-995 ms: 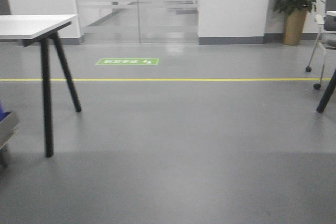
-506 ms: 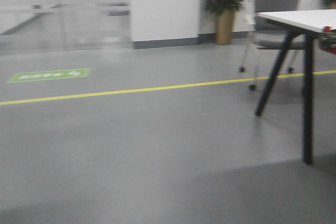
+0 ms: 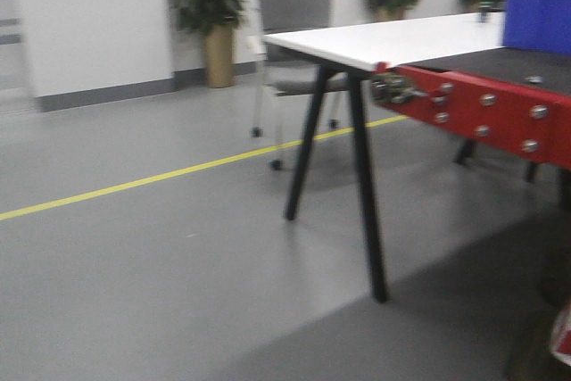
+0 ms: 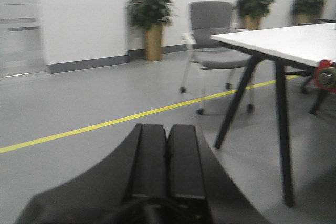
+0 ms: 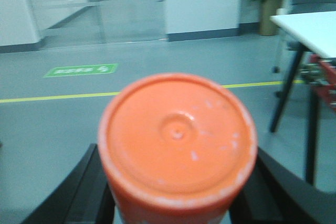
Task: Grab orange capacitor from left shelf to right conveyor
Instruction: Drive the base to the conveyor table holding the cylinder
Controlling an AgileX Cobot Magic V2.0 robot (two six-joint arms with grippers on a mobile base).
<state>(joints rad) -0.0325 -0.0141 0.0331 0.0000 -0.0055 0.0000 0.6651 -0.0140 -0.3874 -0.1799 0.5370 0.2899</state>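
My right gripper (image 5: pixel 178 195) is shut on the orange capacitor (image 5: pixel 177 140). Its flat orange lid faces the right wrist camera, and black fingers (image 5: pixel 92 187) show on both sides. The printed side is hidden. My left gripper (image 4: pixel 168 145) is shut and empty, held above the grey floor. The right conveyor's dark belt (image 3: pixel 500 62) shows at the right in the front view, behind a red side frame with bolts (image 3: pixel 482 113). The frame's end also shows in the left wrist view (image 4: pixel 325 76) and the right wrist view (image 5: pixel 321 80). The left shelf is out of view.
A white table (image 3: pixel 393 42) on slanted black legs (image 3: pixel 366 211) stands just left of the conveyor. A blue crate (image 3: pixel 535 6) sits at the far right. A grey wheeled chair (image 3: pixel 294 33) and potted plants (image 3: pixel 210 6) stand by the wall. A yellow line (image 3: pixel 134 183) crosses the floor.
The front view has swung to the right. The glass doors and green floor sign have left it, and the white table, red conveyor frame and blue crate have come in.
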